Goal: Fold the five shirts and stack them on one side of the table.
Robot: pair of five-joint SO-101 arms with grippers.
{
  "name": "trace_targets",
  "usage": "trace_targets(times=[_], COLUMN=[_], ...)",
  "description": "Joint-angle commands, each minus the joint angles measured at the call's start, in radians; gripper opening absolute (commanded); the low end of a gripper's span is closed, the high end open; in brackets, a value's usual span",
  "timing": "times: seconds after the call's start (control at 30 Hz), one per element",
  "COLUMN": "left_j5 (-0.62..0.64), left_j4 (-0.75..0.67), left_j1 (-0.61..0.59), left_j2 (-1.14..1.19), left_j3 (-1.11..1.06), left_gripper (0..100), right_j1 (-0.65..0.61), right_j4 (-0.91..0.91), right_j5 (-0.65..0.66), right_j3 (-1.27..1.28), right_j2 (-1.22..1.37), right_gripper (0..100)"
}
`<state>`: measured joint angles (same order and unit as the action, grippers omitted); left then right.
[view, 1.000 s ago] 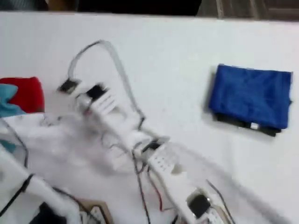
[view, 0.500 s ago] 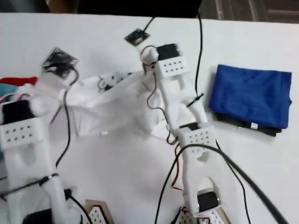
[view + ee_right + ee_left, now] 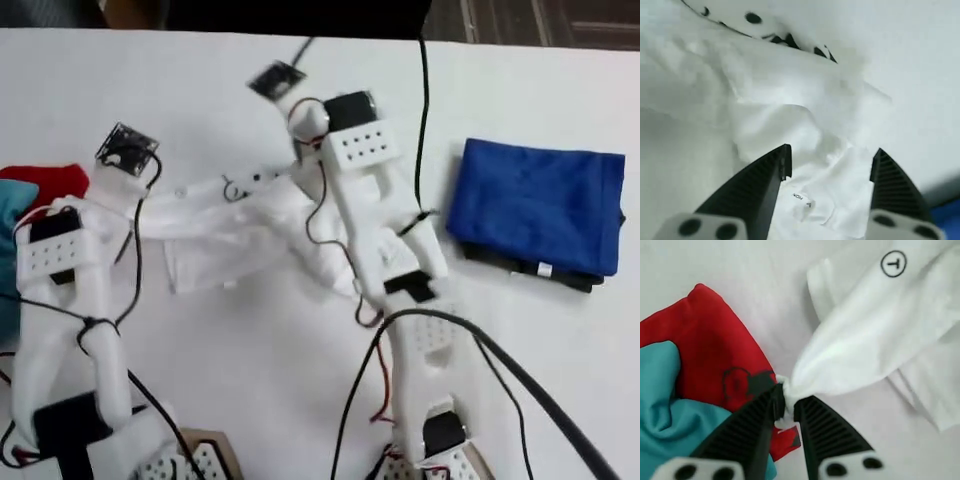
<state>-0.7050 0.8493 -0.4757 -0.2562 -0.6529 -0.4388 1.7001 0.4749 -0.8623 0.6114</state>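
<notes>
A white shirt (image 3: 235, 225) lies bunched and stretched across the table's middle between the two arms. My left gripper (image 3: 786, 402) is shut on a gathered end of the white shirt (image 3: 875, 335), beside the red shirt (image 3: 710, 352) and the teal shirt (image 3: 667, 395). My right gripper (image 3: 830, 167) hangs open just above the white shirt (image 3: 790, 95), its jaws spread over a sewn label. On the right, a folded blue shirt (image 3: 538, 200) lies on a folded black one (image 3: 520, 265). The red shirt (image 3: 50, 185) and the teal shirt (image 3: 10, 215) are piled at the left edge.
The left arm (image 3: 60, 290) stands at the near left and the right arm (image 3: 385, 230) runs up the middle. Black cables (image 3: 460, 330) loop over the near right of the white table (image 3: 520, 80). Bare tabletop lies at the back and between the arms.
One second ago the right arm reached left across the white shirt. Now both arms stand over the white shirt, the left one holding its end, and the shirt lies stretched flatter than half a second ago.
</notes>
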Motion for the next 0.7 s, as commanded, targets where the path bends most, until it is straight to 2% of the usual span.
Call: trace_targets(times=[0.0,0.27,0.4,0.5,0.67], left_j5=[0.012,0.075,0.074,0.072,0.074], left_j4=[-0.046,-0.046,-0.043,-0.041,-0.041], left_j1=[-0.014,-0.014,-0.015,-0.015,-0.02], left_j2=[0.017,0.006,0.005,0.005,0.005], left_j3=[0.008,0.01,0.007,0.001,0.001], left_gripper=[3,3,3,3,3], right_j1=[-0.008,0.058,0.101,0.127,0.13], right_j4=[-0.001,-0.136,-0.209,-0.214,-0.208], right_j5=[-0.002,-0.028,-0.101,-0.138,-0.15], right_j3=[0.012,0.064,0.064,0.064,0.064], right_j2=[-0.176,-0.004,0.073,0.102,0.133], right_gripper=[27.6,27.3,20.9,17.8,19.7])
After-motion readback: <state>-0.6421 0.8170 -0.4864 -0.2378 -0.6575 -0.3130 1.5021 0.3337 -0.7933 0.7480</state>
